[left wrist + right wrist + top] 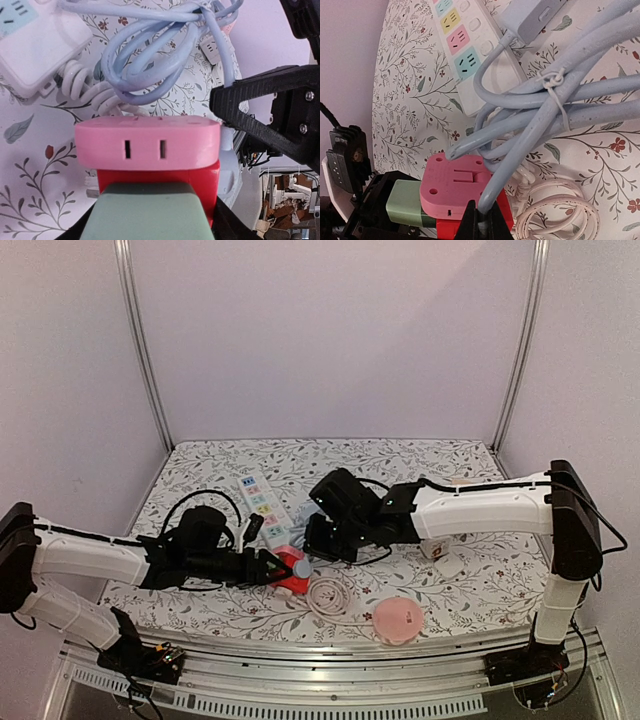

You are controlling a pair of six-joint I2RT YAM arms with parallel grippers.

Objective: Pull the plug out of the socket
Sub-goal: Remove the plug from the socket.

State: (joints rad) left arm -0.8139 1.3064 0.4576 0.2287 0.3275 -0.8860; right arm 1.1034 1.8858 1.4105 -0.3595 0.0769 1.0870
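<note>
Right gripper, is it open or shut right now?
Shut: in the right wrist view the right gripper pinches the blue cable beside the pink socket.

pale lilac walls [320, 330], metal corner posts [143, 350], floral-patterned tabletop [200, 465]

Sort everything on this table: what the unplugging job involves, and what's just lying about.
Job: pink-and-red plastic socket block; pale blue bundled cable.
Lying about: long white power strip with coloured sockets; white coiled cord; round pink disc; small white adapter.
</note>
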